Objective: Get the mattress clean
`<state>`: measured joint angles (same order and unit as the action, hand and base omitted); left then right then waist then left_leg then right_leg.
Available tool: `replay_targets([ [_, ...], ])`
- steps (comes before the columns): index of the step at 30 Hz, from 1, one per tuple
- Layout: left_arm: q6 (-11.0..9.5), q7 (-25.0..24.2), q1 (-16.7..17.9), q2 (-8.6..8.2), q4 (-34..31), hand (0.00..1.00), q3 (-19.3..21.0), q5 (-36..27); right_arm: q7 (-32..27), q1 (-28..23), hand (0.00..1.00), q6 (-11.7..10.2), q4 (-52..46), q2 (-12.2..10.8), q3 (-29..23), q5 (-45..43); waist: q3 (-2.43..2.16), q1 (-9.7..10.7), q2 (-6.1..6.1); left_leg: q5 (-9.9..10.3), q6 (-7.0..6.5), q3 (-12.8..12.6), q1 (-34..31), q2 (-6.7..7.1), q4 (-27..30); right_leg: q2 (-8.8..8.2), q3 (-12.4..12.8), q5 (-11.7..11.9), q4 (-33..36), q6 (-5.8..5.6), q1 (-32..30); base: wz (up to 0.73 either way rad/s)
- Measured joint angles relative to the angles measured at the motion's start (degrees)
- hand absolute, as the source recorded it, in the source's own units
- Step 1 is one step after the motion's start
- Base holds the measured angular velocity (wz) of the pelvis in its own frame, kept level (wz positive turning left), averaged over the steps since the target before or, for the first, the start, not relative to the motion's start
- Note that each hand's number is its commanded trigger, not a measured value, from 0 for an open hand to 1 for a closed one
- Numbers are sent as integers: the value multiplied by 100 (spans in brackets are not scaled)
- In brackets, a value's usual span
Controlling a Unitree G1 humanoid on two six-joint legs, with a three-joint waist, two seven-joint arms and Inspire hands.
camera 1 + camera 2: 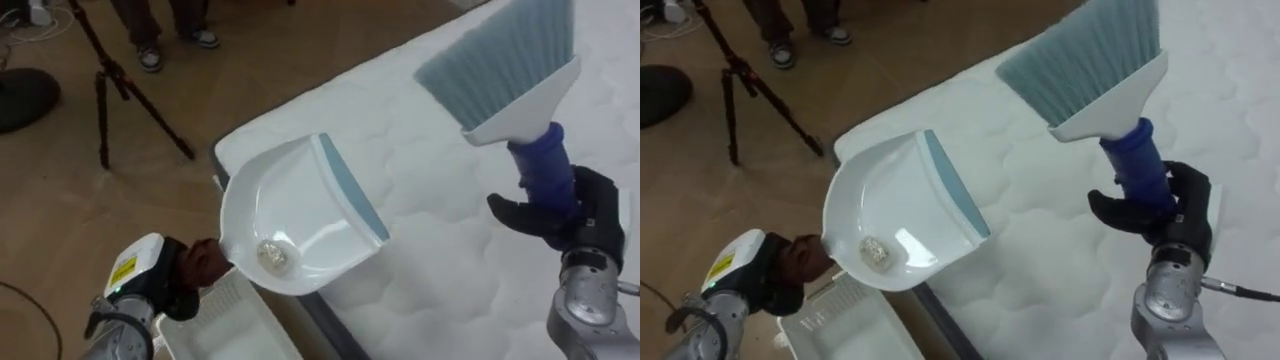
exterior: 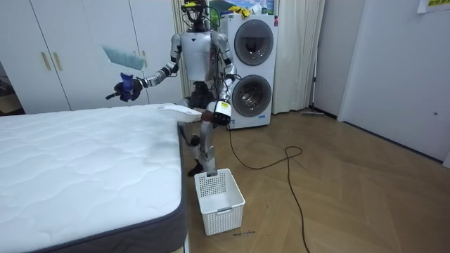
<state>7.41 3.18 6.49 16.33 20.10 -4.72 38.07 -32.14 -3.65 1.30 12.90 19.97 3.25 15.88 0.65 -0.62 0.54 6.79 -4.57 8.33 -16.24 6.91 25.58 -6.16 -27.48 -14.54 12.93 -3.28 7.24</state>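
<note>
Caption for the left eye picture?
Left hand holds a dustpan with a scrap; right hand holds a brush above the mattress.

Light: bright, even, diffuse, from above; source out of frame. Mattress (image 1: 450, 230) near white, quilting shown by soft shading only. Glare: specular patches inside dustpan (image 1: 300, 215); sheen on floor (image 2: 351, 176). Shadows: faint, soft-edged; darkest along mattress side in room view. Left hand (image 1: 195, 268) gripping dustpan handle and right hand (image 1: 575, 215) clasping brush (image 1: 510, 70) read dark, little detail.
</note>
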Motion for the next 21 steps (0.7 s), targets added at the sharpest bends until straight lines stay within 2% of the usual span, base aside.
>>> replay_targets([
  [1,6,0,-2,1,14,100,0,-8,-10,-12,0,0,0,-3,-2,-13,-1,40,0,6,-16,-400,-25,-166,9,-35,-144,-55,41,-36,4,84],
  [2,9,-16,-1,-1,28,100,-4,-16,-21,-18,0,0,0,-7,-14,-32,4,24,-12,61,-89,-1072,-43,-457,87,-153,-347,-153,195,-107,2,56],
  [3,8,-55,-1,-1,27,100,-4,-15,-16,-12,0,-2,-1,-7,-41,-31,15,7,-58,124,-157,-1275,-65,-487,104,-212,-394,-221,328,-167,-17,34],
  [4,9,-67,2,5,26,100,1,-15,-11,-12,0,-1,-1,-11,-41,-28,10,-43,-60,131,-168,-1219,-48,-416,84,-224,-378,-233,404,-177,-35,29],
  [5,8,-108,0,41,15,100,4,-14,10,-18,0,1,0,-14,-36,-25,11,-93,-65,132,-187,-1035,-29,-236,63,-273,-253,-266,553,-219,-56,49],
  [6,7,-126,-9,62,12,100,5,-17,46,-27,0,2,3,-13,-37,-10,8,-65,-69,121,-271,-913,-21,-102,60,-344,-49,-333,818,-183,-148,56],
  [7,7,-126,-14,67,8,100,6,-16,58,-27,0,2,4,-13,-36,-8,7,-65,-70,124,-296,-883,-18,-69,58,-394,62,-357,1038,-146,-243,50],
  [8,-7,-131,-30,85,-4,100,7,-11,108,-27,0,2,3,-15,-36,-16,3,-123,-78,111,-363,-791,-18,8,50,-473,292,-375,1472,-112,-446,33],
  [9,-36,-131,-43,96,-3,100,15,-16,114,-13,0,2,3,-15,-35,-16,4,-163,-76,126,-450,-728,-13,74,39,-473,583,-400,1765,-71,-626,36],
  [10,-40,-134,-42,98,-3,100,15,-16,114,-7,0,0,8,-15,-36,-14,3,-154,-79,117,-475,-659,-6,122,31,-455,690,-427,1901,-47,-705,38],
  [12,-45,-173,-42,112,-3,100,11,-35,110,-38,0,0,122,-29,-9,-9,20,-133,-106,76,-526,-389,87,221,-4,-212,1058,-511,2293,30,-1092,44],
  [13,-45,-178,-42,118,-3,100,11,-46,110,-51,0,1,162,-39,-4,-13,22,-120,-110,69,-530,-289,121,252,-14,-132,1125,-512,2291,31,-1184,51],
  [14,-50,-179,-44,133,-3,100,12,-36,99,-50,0,4,225,-53,-4,-13,34,-110,-114,48,-528,-87,186,338,-40,34,1355,-512,2234,38,-1362,67],
  [15,-52,-192,-44,147,-6,100,12,-37,87,-51,0,4,267,-53,-7,-13,41,-18,-113,9,-520,121,238,418,-75,159,1562,-504,2039,55,-1500,72],
  [16,-56,-202,-45,154,-9,100,12,-37,76,-51,0,4,293,-53,-8,-13,44,22,-107,-16,-514,223,267,459,-100,203,1672,-487,1933,81,-1555,86],
  [17,-57,-250,-61,172,-33,100,11,-36,33,-48,0,4,370,-53,-10,-21,45,75,-95,-37,-506,320,290,489,-114,276,1887,-402,1713,146,-1674,75],
  [18,-57,-291,-67,209,-82,100,11,-34,10,-41,0,4,446,-53,-15,-44,40,88,-69,-38,-506,320,269,496,-84,294,2052,-266,1518,162,-1767,68],
  [19,-60,-300,-68,238,-92,100,12,-35,-3,-42,0,4,469,-56,-14,-46,44,85,-48,-38,-507,320,268,507,-80,326,2128,-196,1449,124,-1793,53],
  [21,-47,-378,-67,334,-91,100,36,-30,-62,-43,0,4,500,-56,-39,-45,33,75,-30,-46,-494,434,266,601,-96,343,2172,143,1208,163,-1796,49],
])
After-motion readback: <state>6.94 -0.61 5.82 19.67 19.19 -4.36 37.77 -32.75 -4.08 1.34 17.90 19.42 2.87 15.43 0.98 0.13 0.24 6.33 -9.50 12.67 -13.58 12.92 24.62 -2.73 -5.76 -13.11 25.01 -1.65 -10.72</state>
